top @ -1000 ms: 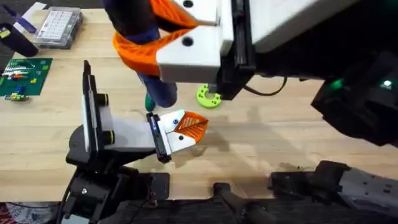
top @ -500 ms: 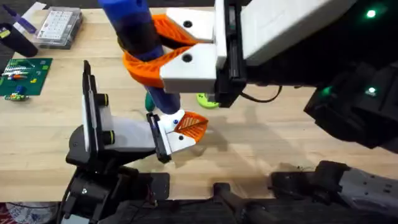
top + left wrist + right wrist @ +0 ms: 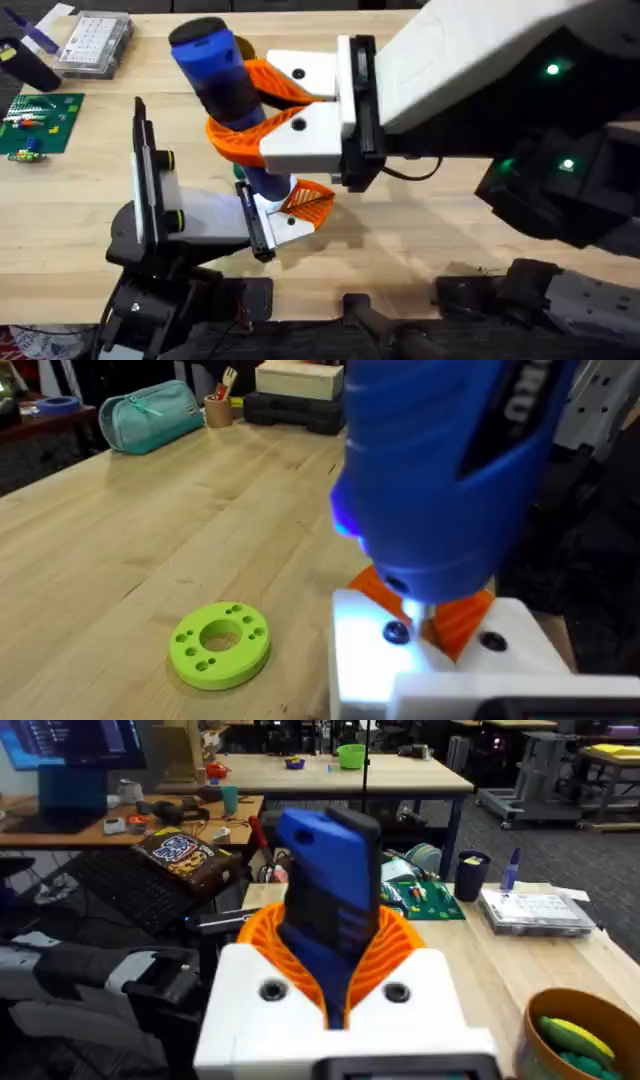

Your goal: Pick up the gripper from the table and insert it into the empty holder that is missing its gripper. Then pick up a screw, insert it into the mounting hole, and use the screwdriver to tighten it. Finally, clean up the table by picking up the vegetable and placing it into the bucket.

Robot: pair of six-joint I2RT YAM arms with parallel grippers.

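Right now, nearest me, the right hand (image 3: pixel 245 115) is clamped around the screwdriver (image 3: pixel 225 85), whose lit tip sits over a screw (image 3: pixel 396 632) in my white left gripper (image 3: pixel 285 212) above the worktop (image 3: pixel 420 230). I'd keep the driver upright and press lightly so the bit stays seated. The left hand is shut and still. Farther off, the bucket (image 3: pixel 570 1030) holds a yellow and a green piece.
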